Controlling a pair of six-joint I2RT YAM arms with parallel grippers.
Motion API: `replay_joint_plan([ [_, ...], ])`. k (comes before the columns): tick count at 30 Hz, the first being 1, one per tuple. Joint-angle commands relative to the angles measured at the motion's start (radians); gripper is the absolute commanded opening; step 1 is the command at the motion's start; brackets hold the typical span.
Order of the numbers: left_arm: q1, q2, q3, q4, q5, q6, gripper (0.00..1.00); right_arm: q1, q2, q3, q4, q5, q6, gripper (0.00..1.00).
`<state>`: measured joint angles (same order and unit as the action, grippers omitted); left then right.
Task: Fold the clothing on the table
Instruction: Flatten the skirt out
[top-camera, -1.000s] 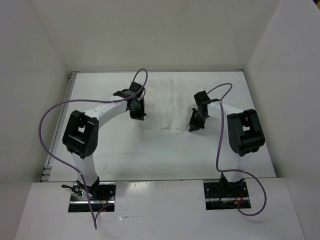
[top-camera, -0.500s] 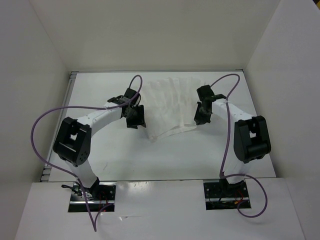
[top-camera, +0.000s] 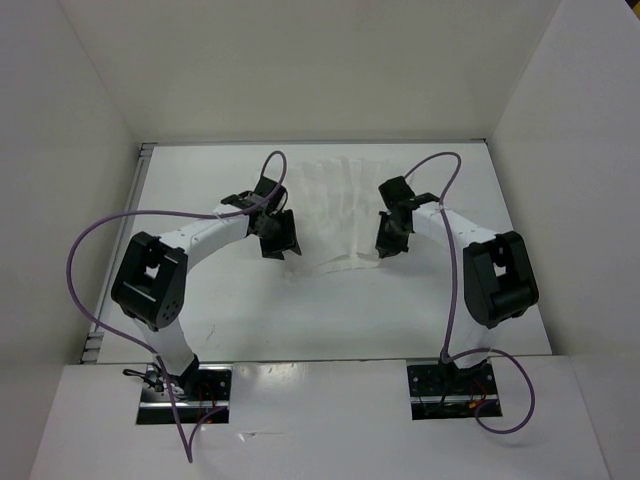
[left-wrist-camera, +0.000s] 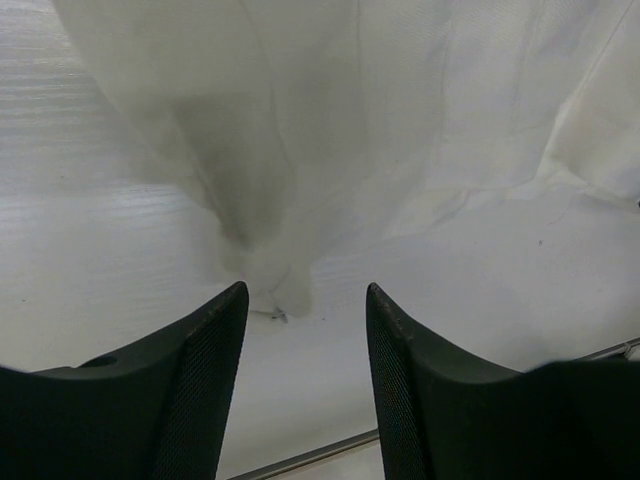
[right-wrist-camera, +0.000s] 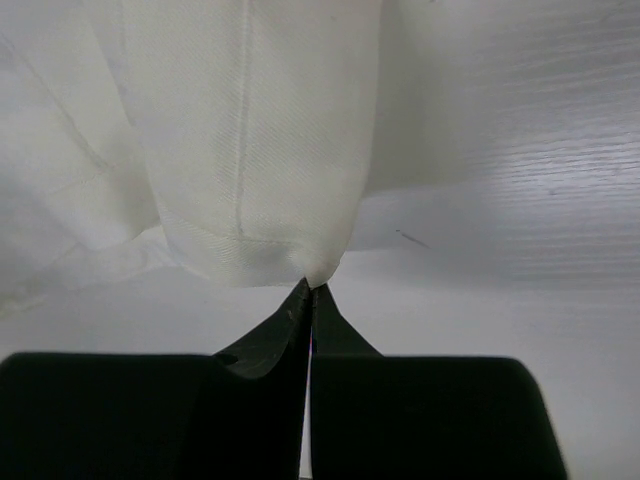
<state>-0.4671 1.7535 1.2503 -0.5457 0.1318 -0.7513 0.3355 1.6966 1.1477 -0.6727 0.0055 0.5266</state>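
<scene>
Toward the left of the table, shows the left gripper released, jaws spread and empty, just beside the clothing. Finds that clothing wrinkled mid-table, toward the far edge. Shows the right gripper clenched, pinching its near hem corner.

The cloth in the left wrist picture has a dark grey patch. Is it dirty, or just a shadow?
Left wrist: most likely shadow, soft-edged grey where the clothing hangs in folds. Right wrist: the cloth is evenly lit, its weave sharp. Top external: it nearly vanishes against the white table.
</scene>
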Motion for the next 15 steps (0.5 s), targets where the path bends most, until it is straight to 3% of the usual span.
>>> replay_joint_plan([
  [1, -0.007, 0.009, -0.003, 0.003, -0.004, -0.029, 0.58, 0.046, -0.002, -0.009, 0.021, -0.035, 0.019, 0.0],
  [15, -0.025, -0.028, -0.012, -0.082, -0.153, -0.029, 0.55, 0.056, -0.002, -0.019, 0.021, -0.044, 0.01, 0.0],
])
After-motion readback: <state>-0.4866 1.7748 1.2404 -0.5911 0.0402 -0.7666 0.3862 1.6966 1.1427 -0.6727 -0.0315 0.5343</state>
